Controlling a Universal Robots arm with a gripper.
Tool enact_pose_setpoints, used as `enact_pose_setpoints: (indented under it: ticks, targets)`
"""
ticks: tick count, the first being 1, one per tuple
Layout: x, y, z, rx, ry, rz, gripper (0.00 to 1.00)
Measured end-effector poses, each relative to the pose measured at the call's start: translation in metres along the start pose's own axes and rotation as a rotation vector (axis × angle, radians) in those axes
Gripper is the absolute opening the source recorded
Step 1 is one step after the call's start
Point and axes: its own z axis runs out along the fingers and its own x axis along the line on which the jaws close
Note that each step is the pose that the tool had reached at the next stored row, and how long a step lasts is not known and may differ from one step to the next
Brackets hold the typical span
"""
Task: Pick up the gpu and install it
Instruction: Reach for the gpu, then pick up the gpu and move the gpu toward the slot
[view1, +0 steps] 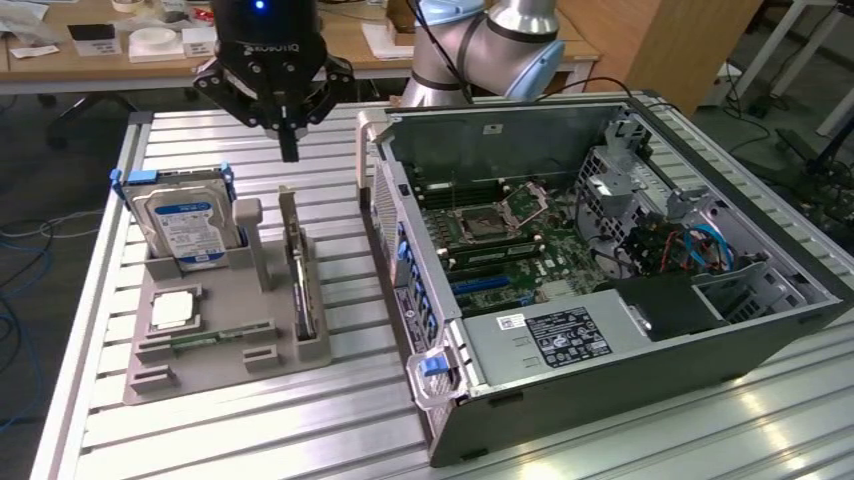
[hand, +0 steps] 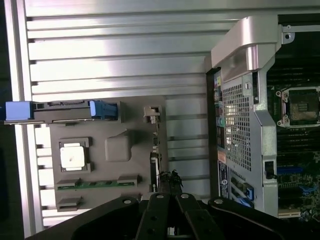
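Observation:
The gpu (view1: 304, 292) stands on its edge in a slot of the grey holder tray (view1: 220, 375), a thin card with its metal bracket end toward the back. My gripper (view1: 288, 150) hangs above the card's middle, fingers shut together with nothing between them. In the wrist view the gpu (hand: 156, 162) appears edge-on as a thin dark strip. There the gripper (hand: 169, 187) points down close over that strip, a little apart from it. The open computer case (view1: 641, 390) lies to the exterior view's right, its motherboard (view1: 514, 235) exposed.
On the same tray stand a hard drive with blue tabs (view1: 187, 225), a processor chip (view1: 174, 311) and a narrow green memory stick (view1: 207, 342). The case's perforated rear wall (hand: 240, 125) stands beside the tray. The slatted aluminium table (view1: 267, 440) ends at the exterior view's left.

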Motion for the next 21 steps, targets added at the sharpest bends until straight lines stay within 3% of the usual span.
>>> enact_pose_setpoints:
  ticks: [11, 21]
  targets:
    - [0.017, -0.0015, -0.0002, -0.0001, -0.0001, 0.000, 0.10]
    - [0.017, -0.0016, -0.0002, 0.0000, -0.0001, 0.000, 0.10]
